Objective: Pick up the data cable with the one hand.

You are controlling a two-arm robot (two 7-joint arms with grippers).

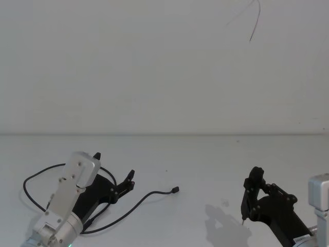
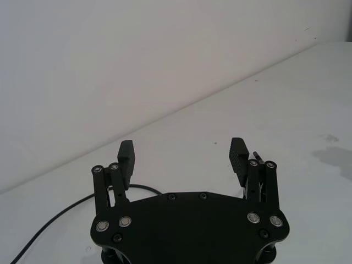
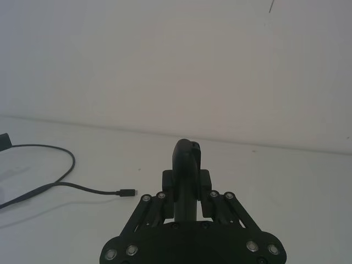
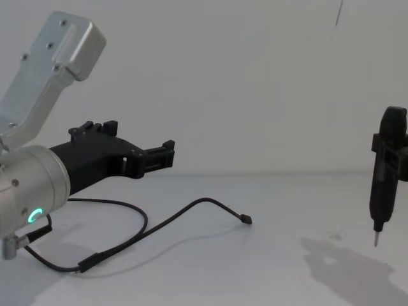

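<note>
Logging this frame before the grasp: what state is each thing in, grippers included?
data cable: lying loose on the table, ungripped.
left gripper: open, above the data cable.
right gripper: shut on the pen-shaped tool.
pen-shaped tool: held upright, tip down, off the table.

This looks like a robotics lab or test room, laid out as a bare work cell. A plain white table [image 1: 205,154] runs back to a plain white wall [image 1: 154,67], which carries one thin dark line [image 1: 254,23] high up. The gear on show is machine equipment: two robot arms with thick silver wrists [image 4: 32,182], one with a glowing green ring light [image 4: 35,215]. The left gripper [image 2: 182,148] has its black fingers spread, and the right gripper [image 3: 187,179] is closed around a pen-shaped tool [image 4: 381,191]. A black cable [image 3: 107,192] lies loose on the table.
</note>
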